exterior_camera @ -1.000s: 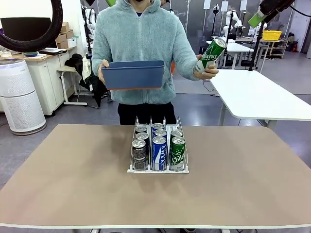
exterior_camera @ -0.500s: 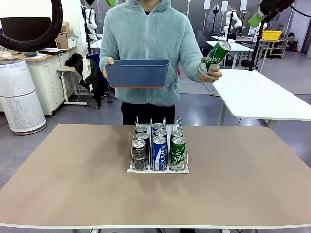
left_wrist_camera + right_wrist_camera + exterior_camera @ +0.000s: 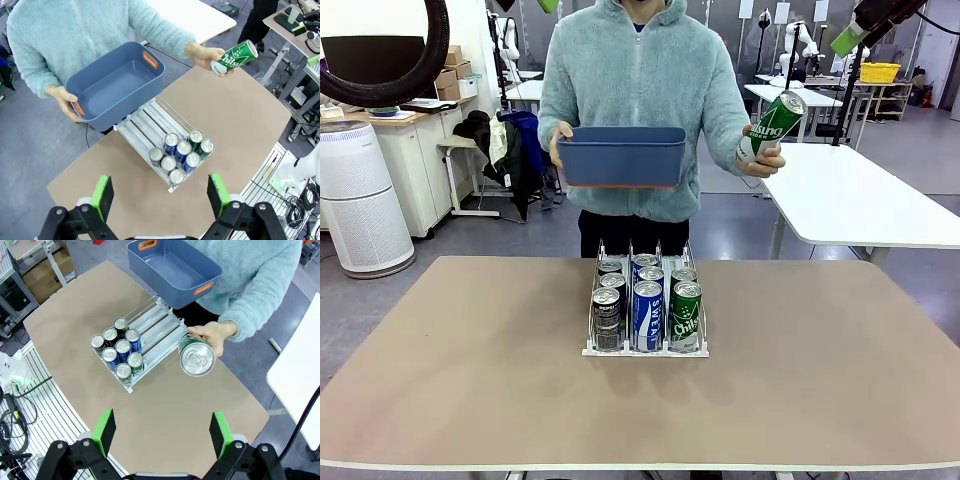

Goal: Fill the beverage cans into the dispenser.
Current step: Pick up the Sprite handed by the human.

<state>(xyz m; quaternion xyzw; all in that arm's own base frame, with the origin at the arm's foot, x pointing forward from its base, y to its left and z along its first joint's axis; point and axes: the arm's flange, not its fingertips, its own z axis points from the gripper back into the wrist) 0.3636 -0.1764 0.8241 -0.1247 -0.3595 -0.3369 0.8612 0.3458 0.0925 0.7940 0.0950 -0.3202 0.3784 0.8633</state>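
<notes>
The white dispenser [image 3: 645, 351] stands at the middle of the brown table, its three lanes holding several beverage cans [image 3: 647, 312]: dark grey on the left, blue in the middle, green on the right. Behind it a person holds one green can [image 3: 772, 125] tilted in one hand and an empty blue bin [image 3: 620, 155] in the other. From high above, my left gripper [image 3: 160, 195] stands open over the dispenser [image 3: 145, 120], its cans [image 3: 181, 152], the bin [image 3: 117, 85] and the held can [image 3: 232, 57]. My right gripper [image 3: 162, 432] is open too, above the dispenser [image 3: 155, 325] and the held can [image 3: 196, 357].
The dispenser's rear lanes are bare. A white table [image 3: 850, 200] stands behind at the right and a white air purifier [image 3: 360, 200] at the left. Bare brown tabletop [image 3: 470, 380] lies on both sides of the dispenser.
The person has shifted to the picture's right, carrying the blue bin and the green can along. The dispenser, its cans and both grippers have stayed put.
</notes>
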